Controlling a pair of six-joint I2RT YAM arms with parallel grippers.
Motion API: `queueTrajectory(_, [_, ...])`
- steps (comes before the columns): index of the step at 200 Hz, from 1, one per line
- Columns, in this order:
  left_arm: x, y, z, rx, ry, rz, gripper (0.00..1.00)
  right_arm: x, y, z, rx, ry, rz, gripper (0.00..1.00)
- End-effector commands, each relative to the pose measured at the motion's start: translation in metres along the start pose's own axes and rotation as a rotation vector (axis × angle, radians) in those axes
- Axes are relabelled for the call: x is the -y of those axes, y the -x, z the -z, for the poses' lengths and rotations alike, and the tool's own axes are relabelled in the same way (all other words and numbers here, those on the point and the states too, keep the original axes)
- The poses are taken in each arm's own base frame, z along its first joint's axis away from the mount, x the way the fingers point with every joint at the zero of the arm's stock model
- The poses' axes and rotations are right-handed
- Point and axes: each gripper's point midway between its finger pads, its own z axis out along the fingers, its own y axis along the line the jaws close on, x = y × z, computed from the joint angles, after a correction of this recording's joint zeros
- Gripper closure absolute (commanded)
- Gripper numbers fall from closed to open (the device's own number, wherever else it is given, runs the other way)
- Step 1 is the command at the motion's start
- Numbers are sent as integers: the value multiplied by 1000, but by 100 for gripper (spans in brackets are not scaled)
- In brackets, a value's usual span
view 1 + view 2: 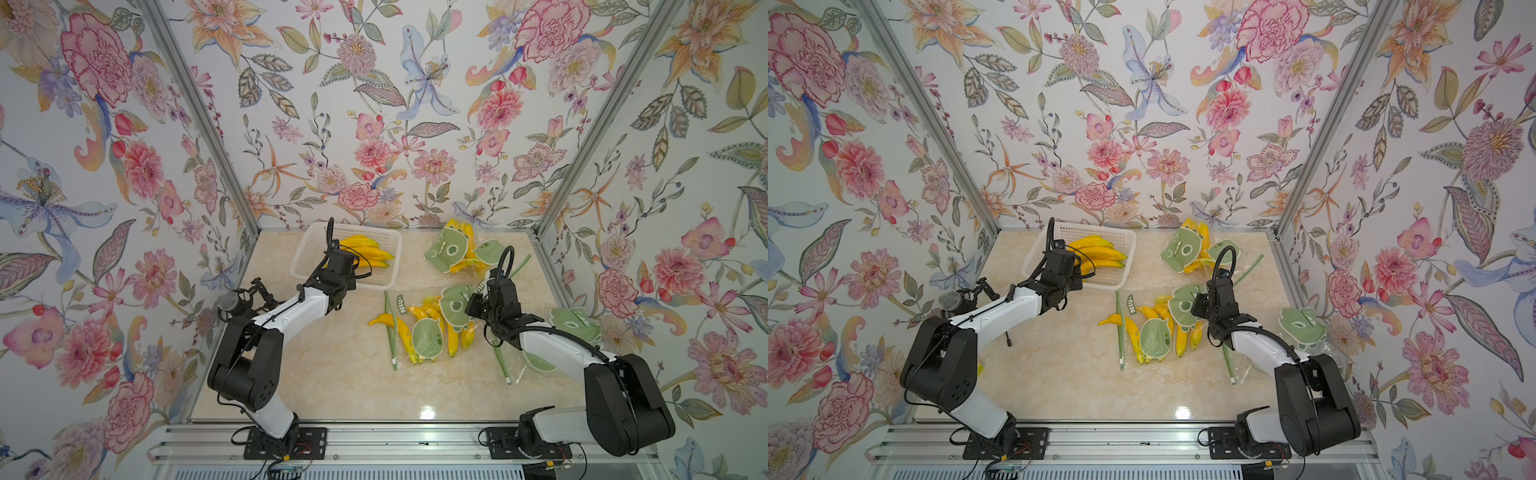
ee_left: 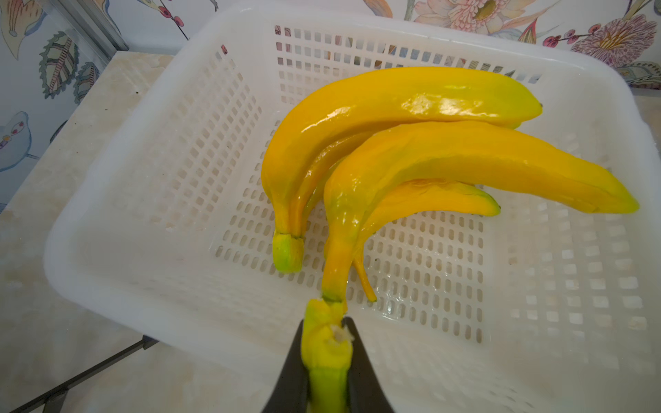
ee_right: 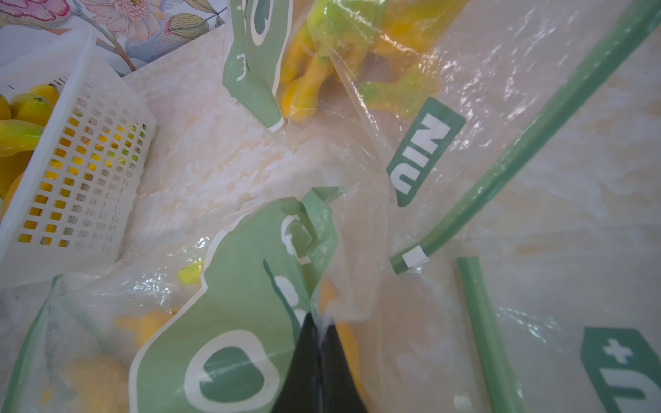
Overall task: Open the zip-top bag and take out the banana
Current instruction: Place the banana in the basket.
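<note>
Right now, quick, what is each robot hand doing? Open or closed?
Left gripper: closed on the banana bunch by its stem, at the white basket.
Right gripper: closed, pinching the zip-top bag by its clear plastic.

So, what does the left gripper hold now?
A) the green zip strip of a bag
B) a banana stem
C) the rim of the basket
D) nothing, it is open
B: in the left wrist view the left gripper is closed on the green-yellow banana stem, with the fruit reaching into the white basket.
</note>
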Motion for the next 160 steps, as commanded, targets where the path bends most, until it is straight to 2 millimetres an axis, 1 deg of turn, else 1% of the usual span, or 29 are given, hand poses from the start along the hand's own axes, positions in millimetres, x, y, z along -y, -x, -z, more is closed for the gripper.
queueTrajectory(1, [-4,5,-8,-5,11,53,84,-1,-4,4,-1,16,-10,100])
queueTrajectory(18, [-6,2,-9,-20,26,46,67,-2,-3,4,1,17,-7,100])
queueTrajectory(28, [-5,2,-5,-24,13,29,60,-2,-3,5,3,17,-4,100])
queueTrajectory(41, [-9,4,6,-12,6,15,52,-1,-2,4,1,17,1,100])
queueTrajectory(53, [-13,5,19,8,-1,1,47,-2,-2,4,2,19,6,100])
queueTrajectory(57, [-15,1,20,3,-2,-9,46,-2,-2,4,0,19,8,100])
queueTrajectory(59, [-16,7,28,23,-10,-6,45,-2,-3,4,-1,19,10,100])
queueTrajectory(65, [-17,8,37,39,-27,-13,44,-2,-2,4,-1,20,11,100])
queueTrajectory(79, [-17,0,50,53,-77,-36,44,-1,-2,3,-3,21,16,100])
queueTrajectory(105, [-2,-22,72,75,-222,-79,44,-5,0,0,-11,37,34,100])
queueTrajectory(126, [18,-44,88,87,-296,-161,44,-10,3,-3,-16,54,52,100])
queueTrajectory(138, [33,-57,94,95,-335,-217,44,-11,5,-5,-23,62,60,100])
queueTrajectory(150, [45,-71,97,96,-364,-267,42,-14,5,-8,-34,73,71,100])
queueTrajectory(160, [53,-82,95,81,-385,-298,41,-16,6,-11,-42,81,82,100])
